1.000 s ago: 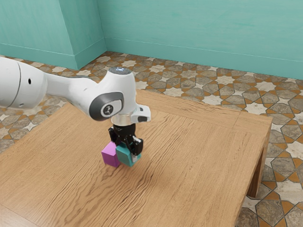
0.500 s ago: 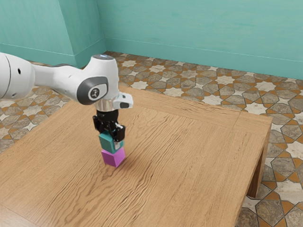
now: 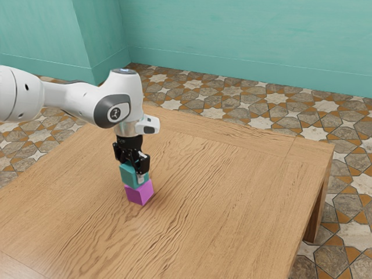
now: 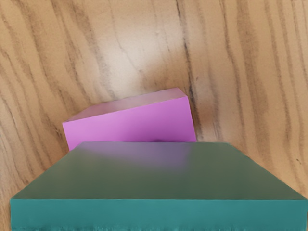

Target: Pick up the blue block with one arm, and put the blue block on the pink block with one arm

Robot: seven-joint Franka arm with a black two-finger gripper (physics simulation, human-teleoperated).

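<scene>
Gripper clamps the blue block, a level cube just above the pink block, left of centre; wooden table, teal walls, tiled floor.

The blue block, a teal-toned cube, is held upright just above the pink block, a magenta cube lying flat on the wooden surface and turned slightly out of line with it, while the gripper clasps the upper cube from 2 sides.
</scene>
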